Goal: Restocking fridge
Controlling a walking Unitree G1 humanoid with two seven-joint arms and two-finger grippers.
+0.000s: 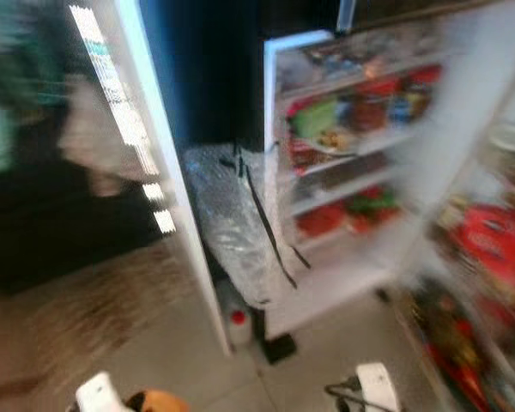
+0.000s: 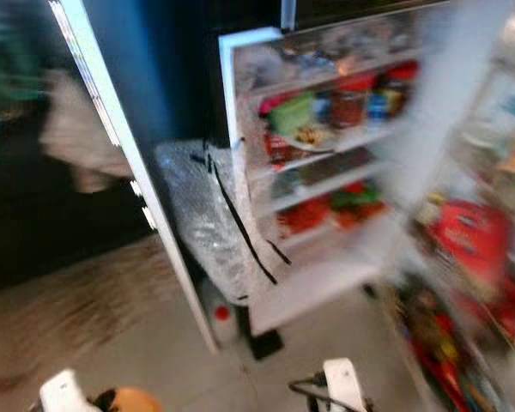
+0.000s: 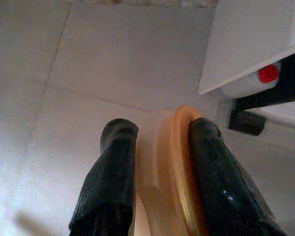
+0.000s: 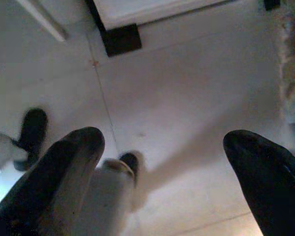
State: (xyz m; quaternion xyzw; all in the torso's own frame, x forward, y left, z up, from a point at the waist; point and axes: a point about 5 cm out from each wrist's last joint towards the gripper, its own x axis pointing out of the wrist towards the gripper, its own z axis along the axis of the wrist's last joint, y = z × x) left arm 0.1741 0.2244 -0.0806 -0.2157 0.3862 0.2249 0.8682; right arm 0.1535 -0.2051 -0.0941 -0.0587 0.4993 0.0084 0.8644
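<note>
Left gripper (image 3: 155, 162) was clamped on an orange disc-like item (image 3: 179, 167) — a lid or jar top by its look, too blurred to name surely. It sat edge-on between the two fingers (image 3: 113, 187), rim running along the finger line, pressed against the one finger and close by the other. In the head views the same orange thing (image 1: 154, 402) showed low at the left arm, down near the floor (image 3: 113, 64).

Right gripper (image 4: 162, 167) hung over the tiled floor, fingers (image 4: 69, 162) wide apart, nothing between them.

The relation that mattered: the fridge (image 1: 326, 283) stood open ahead of and above the left fingers, off toward the right-arm side. Its shelves (image 1: 352, 146) looked well filled — red and green packs, blurred. Door racks (image 1: 485, 249) further right were also crowded with red packets. The lowest shelf seemed barest. A bubble-wrapped bundle (image 1: 227, 215) leaned beside the fridge's near wall, with a small red-capped bottle (image 1: 237, 319) on the floor beneath it; the left wrist view showed that red cap just beyond the fingertips, under the cabinet's corner.

Judgement: the item was in hand but low and well short of any shelf. The left arm, the loaded one, needed to lift and swing rightward–forward. The head views were smeared, so the camera was likely in motion.
</note>
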